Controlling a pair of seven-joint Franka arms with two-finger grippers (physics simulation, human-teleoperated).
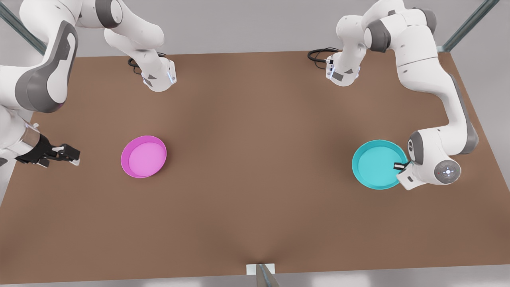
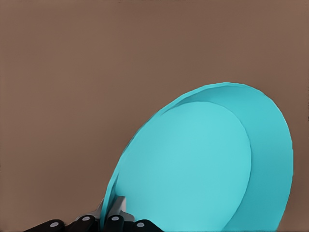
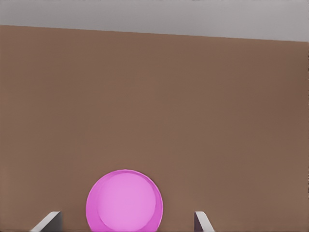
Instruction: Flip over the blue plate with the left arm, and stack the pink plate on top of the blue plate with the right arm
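The blue plate [image 1: 376,163] lies on the front view's right, hollow side up. My left gripper [image 1: 401,166] is at its right-hand rim, shut on the edge; in the left wrist view the plate [image 2: 193,164] rises from between the fingers [image 2: 115,209]. On the front view's left sits the pink plate [image 1: 144,156], flat on the table with its paler inside up. My right gripper [image 1: 75,155] hovers low to the left of it, a gap away, open and pointing at it. In the right wrist view the pink plate [image 3: 124,202] lies between and beyond the spread fingertips [image 3: 48,220].
The brown table [image 1: 255,131] stretches wide between the two plates. Both arm bases [image 1: 159,77] stand at the far edge with black cables [image 1: 318,56]. A small white mount [image 1: 261,269] sits at the near edge.
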